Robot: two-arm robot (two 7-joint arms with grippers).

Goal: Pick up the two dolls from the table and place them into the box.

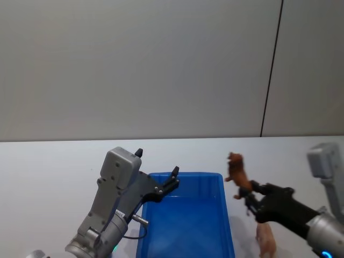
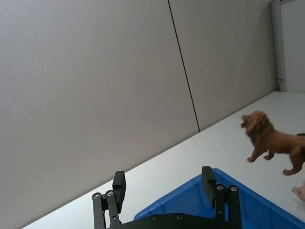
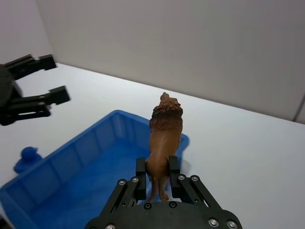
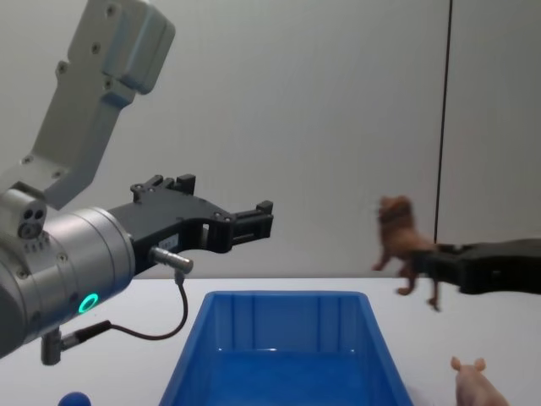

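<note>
Holding the lion (image 1: 237, 174) with my right gripper (image 1: 249, 192), jaws pinched on it, I next swing over the box (image 1: 188, 175) and release; left gripper (image 1: 157, 163) gapes empty.

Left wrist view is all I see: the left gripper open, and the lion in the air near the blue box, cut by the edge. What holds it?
Observer: The right gripper, shut on the lion's hindquarters.
Operator: Is it over the box?
Observer: No; in the head view it hangs just right of the box's far right corner.
Operator: Where is the pig?
Observer: The pig is on the table, right of the box.
</note>
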